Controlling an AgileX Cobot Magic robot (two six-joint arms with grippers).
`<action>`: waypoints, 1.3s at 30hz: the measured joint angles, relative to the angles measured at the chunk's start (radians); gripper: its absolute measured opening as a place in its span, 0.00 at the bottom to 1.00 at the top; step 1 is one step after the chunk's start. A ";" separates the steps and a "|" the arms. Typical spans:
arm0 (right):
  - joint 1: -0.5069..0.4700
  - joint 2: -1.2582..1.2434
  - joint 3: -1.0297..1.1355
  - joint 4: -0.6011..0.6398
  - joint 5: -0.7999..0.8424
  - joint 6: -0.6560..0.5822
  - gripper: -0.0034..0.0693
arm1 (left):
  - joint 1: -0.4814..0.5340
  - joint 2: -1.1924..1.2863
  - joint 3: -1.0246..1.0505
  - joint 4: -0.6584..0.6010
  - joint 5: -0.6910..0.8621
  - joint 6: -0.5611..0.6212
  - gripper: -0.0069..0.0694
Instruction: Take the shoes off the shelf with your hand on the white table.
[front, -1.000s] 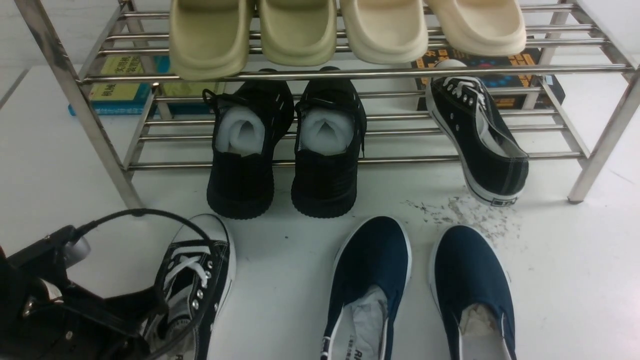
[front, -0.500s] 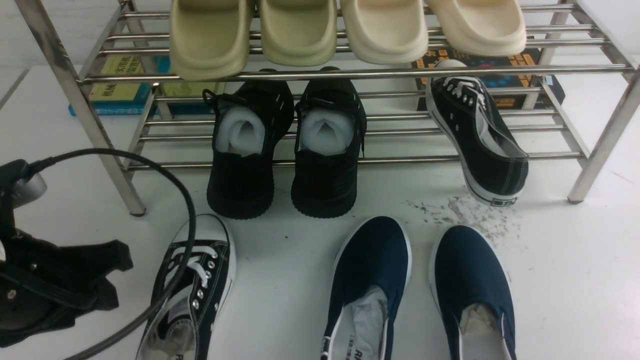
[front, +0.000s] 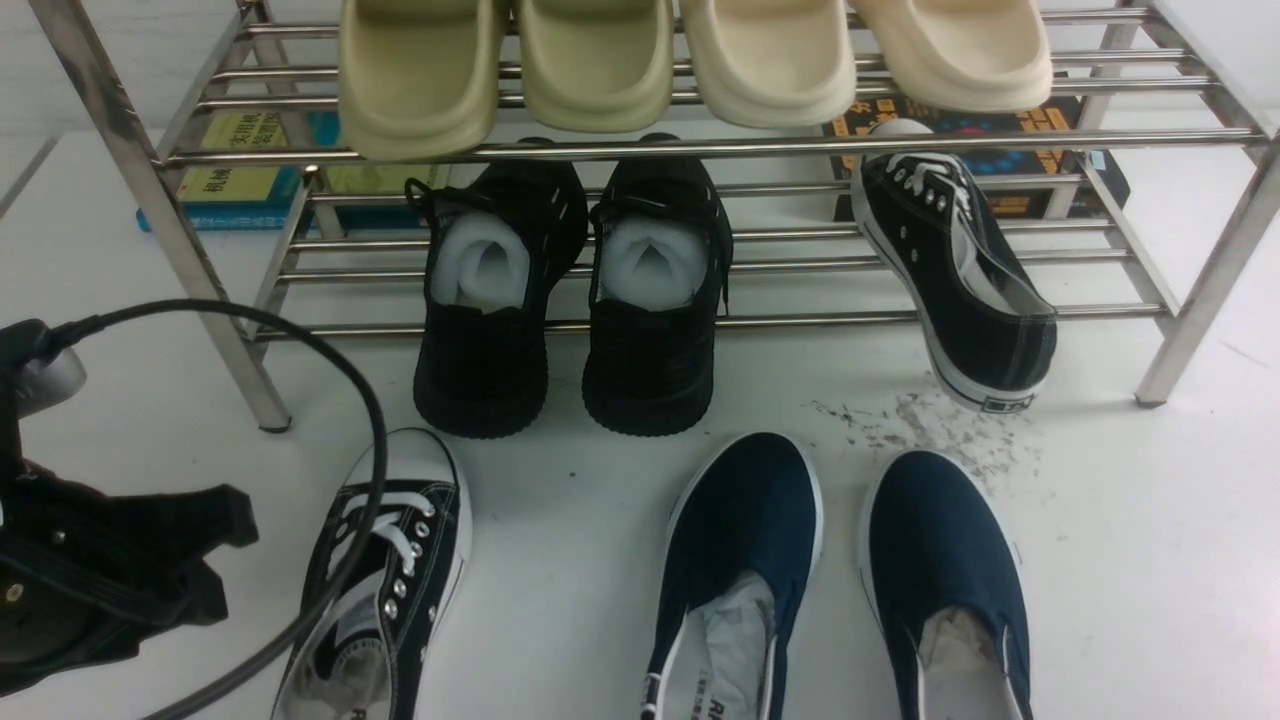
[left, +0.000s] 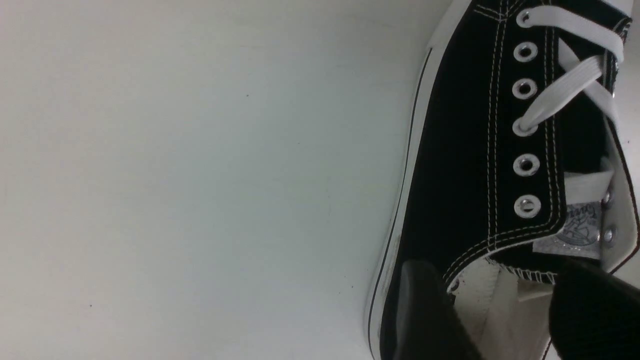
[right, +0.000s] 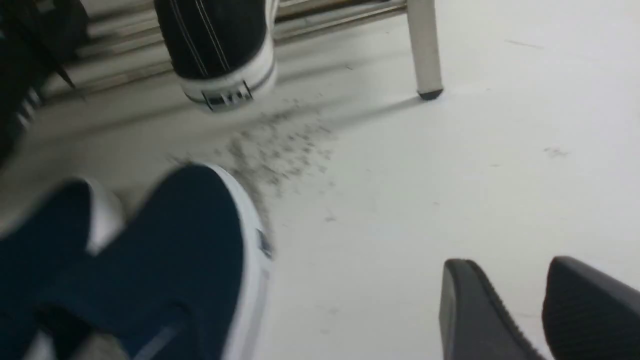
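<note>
One black canvas sneaker (front: 390, 580) with white laces lies on the white table (front: 1150, 560) at the front left. Its mate (front: 960, 270) rests on the lower tier of the steel shelf (front: 700, 148) at the right, heel (right: 220, 45) hanging over the front rail. My left gripper (front: 225, 555) stands open just left of the near sneaker, its cable looping over the shoe. In the left wrist view the left gripper (left: 497, 270) hovers open above that sneaker's (left: 475, 175) heel opening. My right gripper (right: 507, 265) is open over bare table, holding nothing.
Two all-black knit shoes (front: 480, 300) (front: 655, 300) sit half on the lower tier. Navy slip-ons (front: 740, 560) (front: 945, 570) lie on the table in front. Beige slippers (front: 600, 60) fill the top tier, books (front: 240, 170) lie behind, and dark scuff specks (front: 920, 420) mark the table.
My left gripper let go of the near sneaker's heel, opened and drew back to the left. The sneaker stays on the table. Little has moved in the last half second.
</note>
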 joint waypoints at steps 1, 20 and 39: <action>0.000 0.000 0.001 0.058 -0.024 0.053 0.37 | 0.000 0.000 0.000 0.004 0.003 0.000 0.57; 0.000 0.078 -0.236 0.291 -0.098 -0.010 0.20 | 0.000 0.000 0.000 0.079 0.022 0.000 0.57; 0.061 1.213 -1.030 0.223 0.614 -0.488 0.08 | 0.000 0.000 0.001 0.097 0.022 0.000 0.57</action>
